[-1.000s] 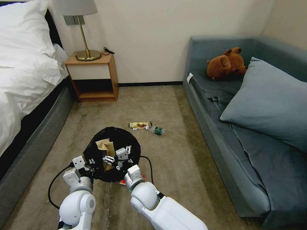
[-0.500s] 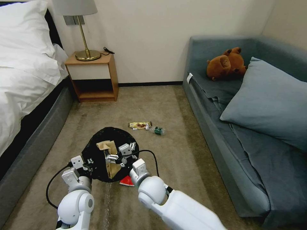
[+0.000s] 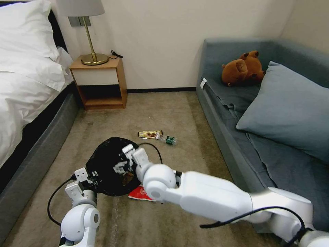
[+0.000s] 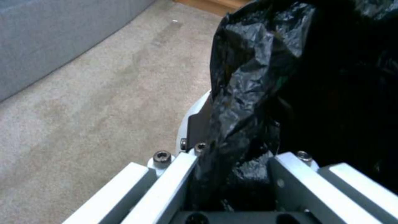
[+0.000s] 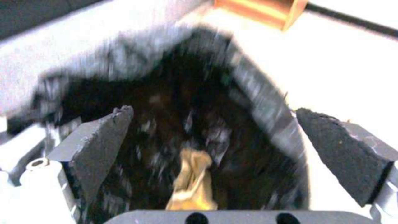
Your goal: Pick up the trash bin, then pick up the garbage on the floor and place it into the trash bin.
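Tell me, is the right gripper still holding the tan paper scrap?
No, the right gripper is open over the trash bin, and the tan paper scrap lies loose inside it.

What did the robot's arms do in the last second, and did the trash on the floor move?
The right gripper let go of the tan paper scrap, now lying inside the trash bin, and rose a little and turned over the bin's mouth, fingers open. The left gripper stayed clamped on the rim. The red wrapper, snack bar wrapper and bottle haven't moved.

The right arm (image 3: 212, 197) covers part of the red-white wrapper (image 3: 138, 195); the blurred trash bin (image 5: 186, 130) perhaps holds paper.
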You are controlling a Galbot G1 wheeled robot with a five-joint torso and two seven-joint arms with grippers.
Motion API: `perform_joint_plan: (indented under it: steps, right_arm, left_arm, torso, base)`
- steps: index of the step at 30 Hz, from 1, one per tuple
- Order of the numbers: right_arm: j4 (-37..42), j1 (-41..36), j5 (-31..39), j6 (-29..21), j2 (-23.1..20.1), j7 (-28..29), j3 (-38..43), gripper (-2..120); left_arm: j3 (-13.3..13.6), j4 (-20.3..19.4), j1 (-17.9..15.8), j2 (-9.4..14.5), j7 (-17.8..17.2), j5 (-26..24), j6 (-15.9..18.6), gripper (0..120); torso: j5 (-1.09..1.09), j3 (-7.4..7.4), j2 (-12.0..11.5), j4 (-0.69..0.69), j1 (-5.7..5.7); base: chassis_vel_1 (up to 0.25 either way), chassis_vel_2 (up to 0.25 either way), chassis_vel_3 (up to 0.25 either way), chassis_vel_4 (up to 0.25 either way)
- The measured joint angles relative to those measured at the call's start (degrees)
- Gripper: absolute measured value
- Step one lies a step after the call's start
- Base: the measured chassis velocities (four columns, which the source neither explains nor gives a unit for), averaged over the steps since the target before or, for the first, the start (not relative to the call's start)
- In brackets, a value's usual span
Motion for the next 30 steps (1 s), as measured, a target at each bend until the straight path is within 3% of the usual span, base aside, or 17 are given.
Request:
perform_joint_plan:
  steps: [11, 13, 17, 19, 20, 22, 26, 30]
  right_arm:
    - [-4.2, -3.9, -9.2, 0.7, -1.1, -6.0, 10.6, 100]
    - [-9.3, -8.9, -15.1, 1.5, -2.1, -9.5, 15.3, 100]
    - [-13.8, -11.8, -21.1, 3.2, -2.7, -13.1, 17.7, 100]
    - [-19.9, -14.8, -29.0, 6.6, -3.3, -18.9, 20.3, 100]
    - [-19.9, -14.8, -29.0, 6.6, -3.3, -18.9, 20.3, 100]
    - [-25.0, -16.3, -34.6, 10.6, -3.4, -24.3, 21.7, 100]
    - [-29.2, -17.5, -38.2, 13.7, -3.1, -27.8, 21.8, 100]
    - [-35.2, -19.4, -46.4, 20.4, -1.2, -33.8, 22.4, 100]
  left_arm:
    - [-0.2, 0.4, -1.1, 0.7, -0.2, -1.0, 0.3, 1]
    - [-0.1, 0.3, -0.9, 0.8, -0.2, -1.1, 0.3, 1]
    - [-0.5, 0.1, -0.9, 0.9, -0.3, -1.2, 0.3, 1]
    - [-1.1, -0.8, -0.8, 0.9, -0.5, -1.7, 0.3, 1]
    - [-1.1, -0.8, -0.8, 0.9, -0.5, -1.7, 0.3, 1]
    - [-1.7, -1.5, -0.6, 1.1, -0.3, -1.9, 0.3, 1]
    - [-2.2, -1.9, -0.5, 1.4, -0.2, -2.3, 0.3, 1]
    - [-2.3, -1.9, -0.6, 1.3, -0.2, -2.5, 0.1, 1]
  torso:
    - [0.01, 0.0, 0.0, -0.01, 0.0]
    - [0.01, 0.0, 0.0, -0.01, 0.0]
    - [0.01, 0.0, 0.0, -0.02, 0.0]
    - [0.02, 0.0, 0.0, -0.03, 0.0]
    - [0.02, 0.0, 0.0, -0.03, 0.0]
    - [0.01, 0.0, 0.0, -0.02, 0.0]
    - [0.01, 0.0, 0.0, -0.01, 0.0]
    - [0.01, 0.0, 0.0, -0.01, 0.0]
  base:
    - [0.0, 0.0, 0.0, 0.0]
    - [0.0, 0.0, 0.0, 0.0]
    - [0.0, 0.0, 0.0, 0.0]
    - [0.0, 0.0, 0.0, 0.0]
    - [0.0, 0.0, 0.0, 0.0]
    - [0.0, 0.0, 0.0, 0.0]
    - [0.0, 0.0, 0.0, 0.0]
    - [0.0, 0.0, 0.0, 0.0]
